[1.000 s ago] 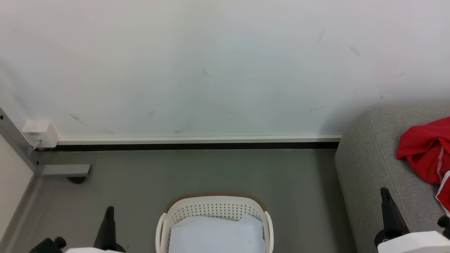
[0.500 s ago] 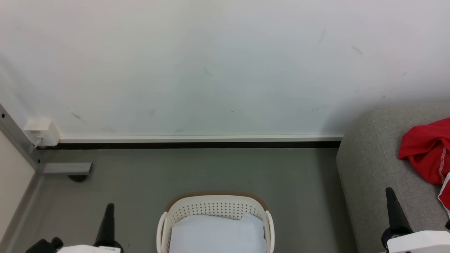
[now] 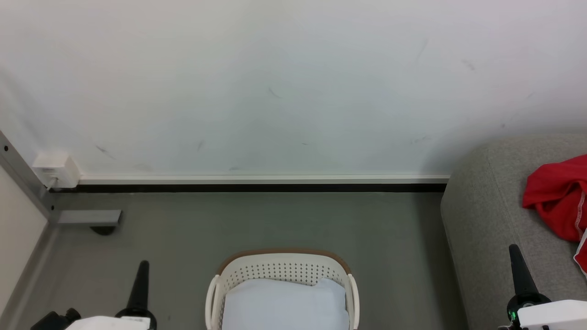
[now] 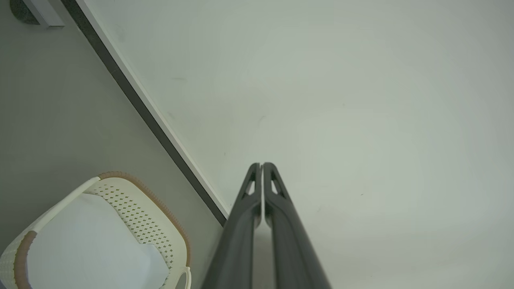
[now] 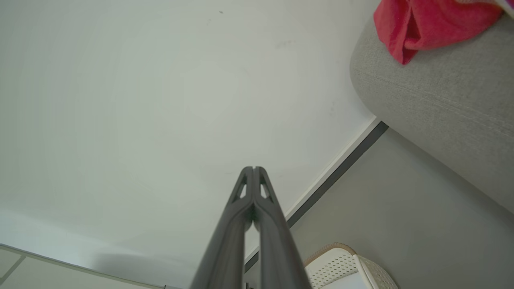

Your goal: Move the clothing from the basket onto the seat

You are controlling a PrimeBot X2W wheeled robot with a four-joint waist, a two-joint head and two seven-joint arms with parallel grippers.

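Near edge, left to right: left gripper (image 3: 143,266), basket (image 3: 279,273), right gripper (image 3: 515,251), both sets of fingers pressed together, pinching nothing. In the basket, pale padding (image 3: 284,305), nothing red in sight. Over on the right, up on the seat (image 3: 486,220), the clothing (image 3: 557,201) in a crumpled heap with no clear long axis, lying farther and right of the right gripper. Closer to that arm by a long way.

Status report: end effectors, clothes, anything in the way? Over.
Left end effector shut, empty; right end effector shut, empty. Red clothes on sofa. Basket holds pale padding, no red visible. No obstruction seen.
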